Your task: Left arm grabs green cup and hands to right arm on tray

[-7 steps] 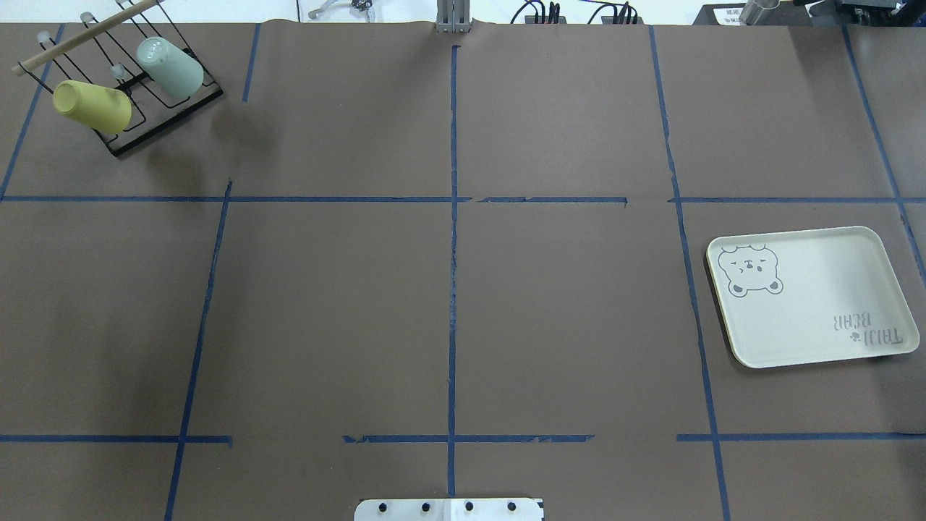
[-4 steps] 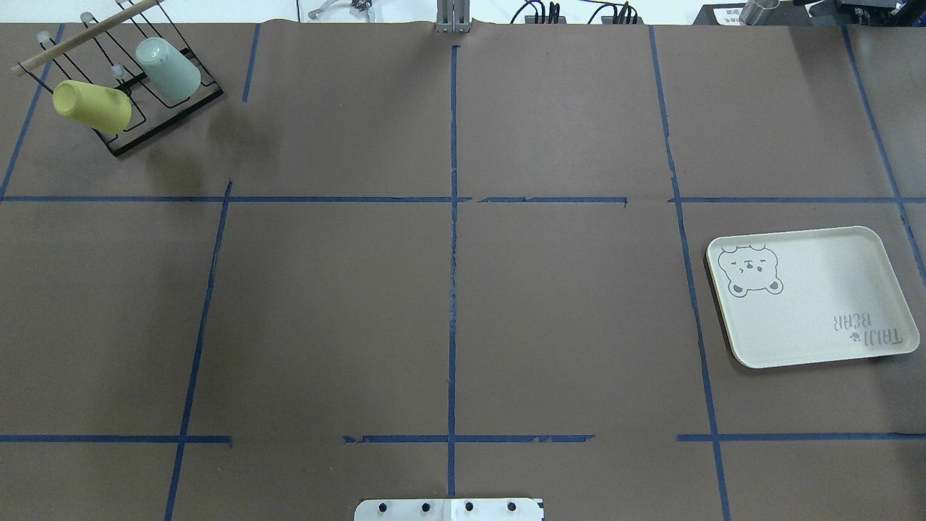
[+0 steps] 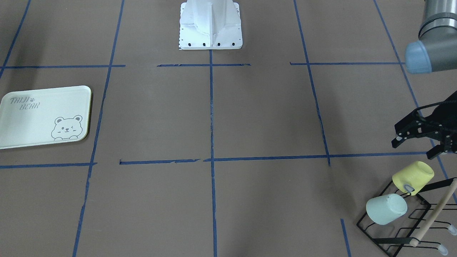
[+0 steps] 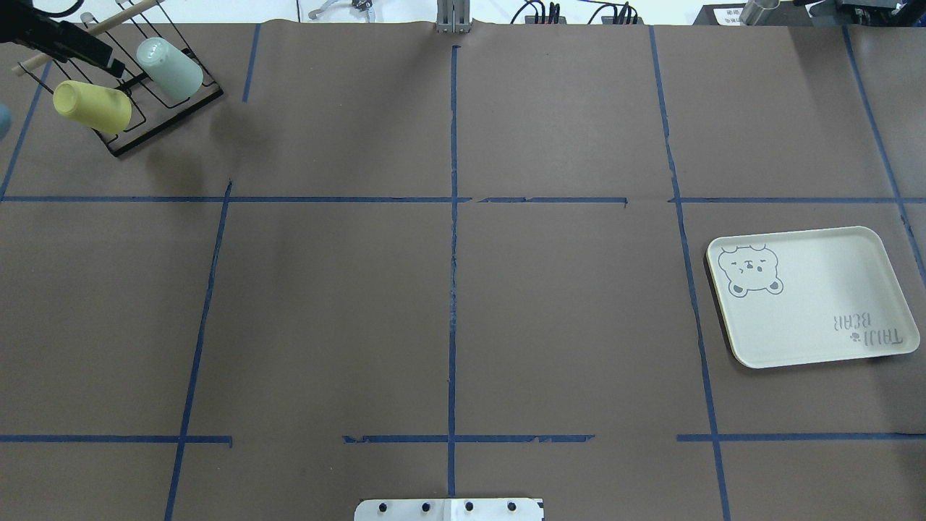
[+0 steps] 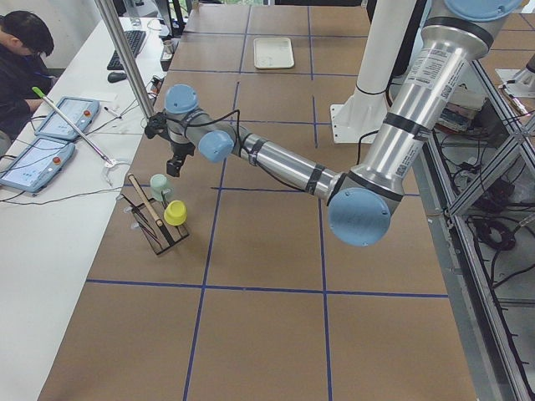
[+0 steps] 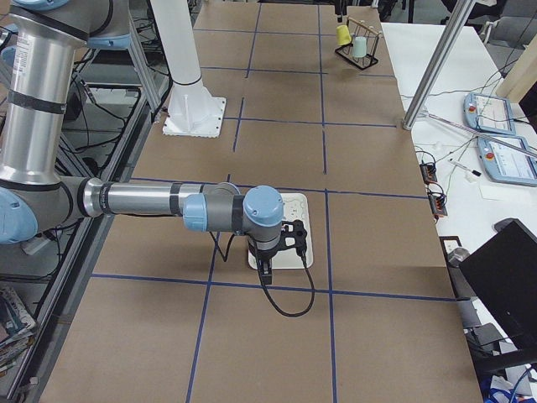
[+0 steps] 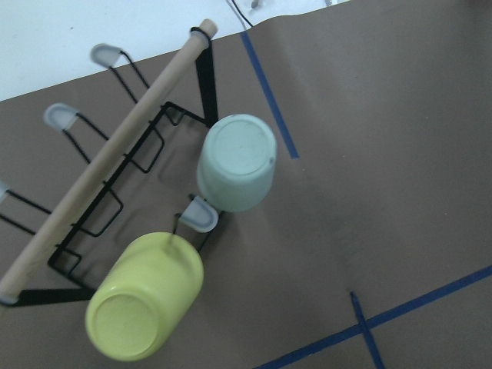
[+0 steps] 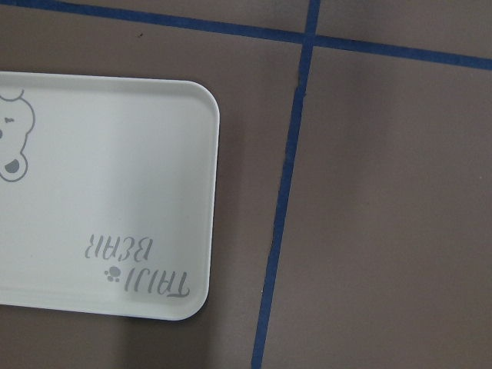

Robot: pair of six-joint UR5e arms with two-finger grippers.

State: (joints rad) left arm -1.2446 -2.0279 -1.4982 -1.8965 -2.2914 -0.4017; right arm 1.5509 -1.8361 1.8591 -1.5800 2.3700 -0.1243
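The green cup [image 3: 386,208] hangs upside down on a peg of a black wire rack, next to a yellow cup [image 3: 413,177]. It also shows in the overhead view [image 4: 170,69] and in the left wrist view [image 7: 237,163]. My left gripper [image 3: 414,148] is open and empty, above and just short of the rack, apart from both cups. One of its fingers [image 4: 87,51] shows at the overhead view's top left. The tray [image 4: 810,304] lies empty at the right; it fills the left of the right wrist view [image 8: 115,192]. My right gripper [image 6: 263,260] hovers over the tray; it is open.
The black wire rack [image 4: 166,108] with a wooden rod [image 7: 108,165] stands at the table's far left corner. The yellow cup [image 4: 92,106] hangs on the peg nearer the robot. Blue tape lines cross the brown table. The white robot base [image 3: 210,25] is at the near middle edge.
My left gripper has come into the overhead view at the top left, over the rack. The cups, the rack and the tray have not moved.
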